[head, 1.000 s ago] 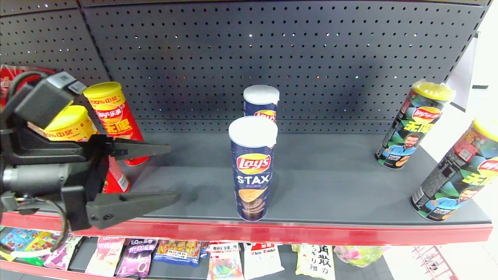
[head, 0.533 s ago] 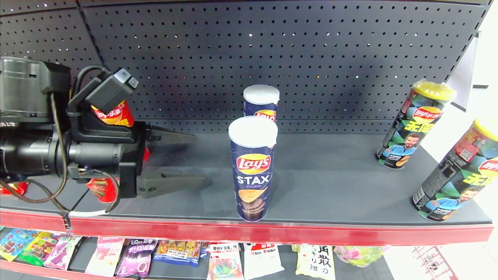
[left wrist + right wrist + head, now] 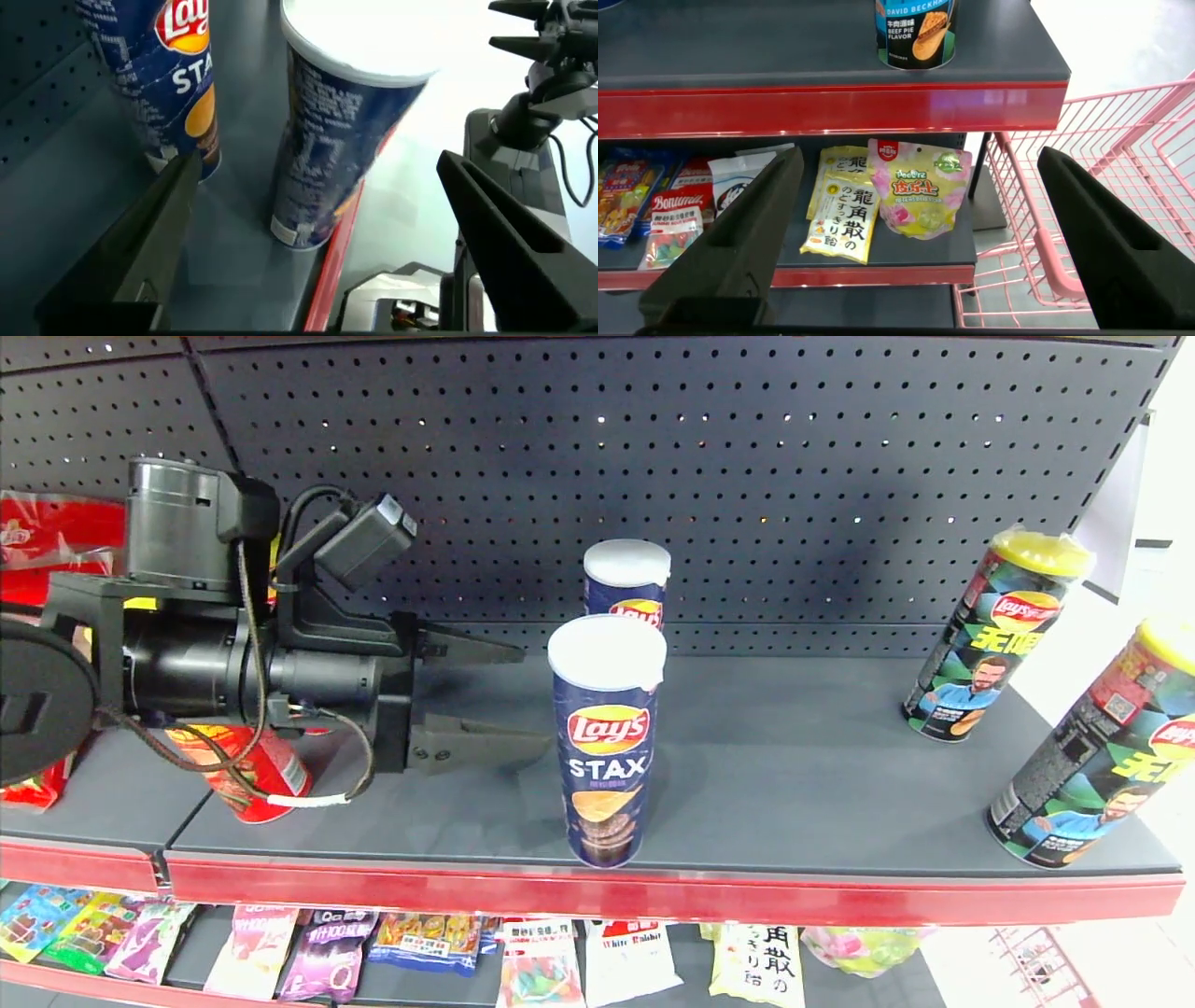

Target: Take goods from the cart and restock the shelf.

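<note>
Broadly, the dark grey metal shelf with a red front lip (image 3: 794, 784) spans the head view, backed by a perforated dark panel (image 3: 653, 448). It is sparsely stocked, which is likely why goods are going here.

The black left gripper (image 3: 537, 700) reaches in from the left of the frame at mid height. Its jaws are spread and hold nothing, with the tips just left of the tall blue cylindrical crisp can with a white lid (image 3: 607, 737). That can stands upright in the centre, close to the red lip. A second, matching blue can (image 3: 627, 581) stands directly behind it, so the two form a front-to-back row as a shop facing would. I judge the wide gap suits closing around the front can. The left wrist view shows this can ahead of the open fingers, not between them.

At the left, behind the arm, stand red crisp cans with yellow lids (image 3: 247, 775). At the right stand two green-and-black cans with yellow lids (image 3: 994, 635), so flavours are grouped by block.

The right gripper (image 3: 915, 163) hangs low before the lower tier with its jaws also spread and empty. It faces small snack bags (image 3: 920, 187), and the pink wire cart (image 3: 1120, 187) is near it, presumably so it is ready to fetch the next item.
</note>
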Robot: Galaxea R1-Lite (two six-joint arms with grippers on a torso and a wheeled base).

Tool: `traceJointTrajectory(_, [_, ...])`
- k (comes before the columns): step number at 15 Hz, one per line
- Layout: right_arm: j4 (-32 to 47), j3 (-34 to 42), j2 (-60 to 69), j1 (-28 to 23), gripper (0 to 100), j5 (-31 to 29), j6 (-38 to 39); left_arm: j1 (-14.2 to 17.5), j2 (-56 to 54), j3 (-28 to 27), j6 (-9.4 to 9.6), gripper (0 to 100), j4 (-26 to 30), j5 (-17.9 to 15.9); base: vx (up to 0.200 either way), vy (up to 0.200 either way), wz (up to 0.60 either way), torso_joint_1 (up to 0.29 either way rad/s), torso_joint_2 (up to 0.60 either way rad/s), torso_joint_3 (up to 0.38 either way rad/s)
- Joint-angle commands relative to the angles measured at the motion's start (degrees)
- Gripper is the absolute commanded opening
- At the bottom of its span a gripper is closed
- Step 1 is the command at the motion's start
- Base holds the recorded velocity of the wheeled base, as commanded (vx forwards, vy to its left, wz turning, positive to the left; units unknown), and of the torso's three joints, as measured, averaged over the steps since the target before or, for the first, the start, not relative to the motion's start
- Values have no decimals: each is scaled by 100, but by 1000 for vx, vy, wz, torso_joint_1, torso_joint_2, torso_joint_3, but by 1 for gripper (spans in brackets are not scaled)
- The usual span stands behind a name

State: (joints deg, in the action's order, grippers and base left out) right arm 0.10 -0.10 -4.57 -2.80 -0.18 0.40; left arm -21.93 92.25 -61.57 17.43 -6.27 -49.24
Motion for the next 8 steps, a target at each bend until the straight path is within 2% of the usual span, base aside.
traceJointTrajectory(1, [-1,1,-9,-1,100,1,-5,-57,232,-153,15,100,-6,11,0,0,0,0,0,0])
traceJointTrajectory(4, [-1,1,-9,-1,100,1,-5,-206,435,-311,23,100,-6,143,0,0,0,0,0,0])
traceJointTrajectory(8, [-1,1,-9,-1,100,1,4,-356,645,-610,15,100,-6,160,0,0,0,0,0,0])
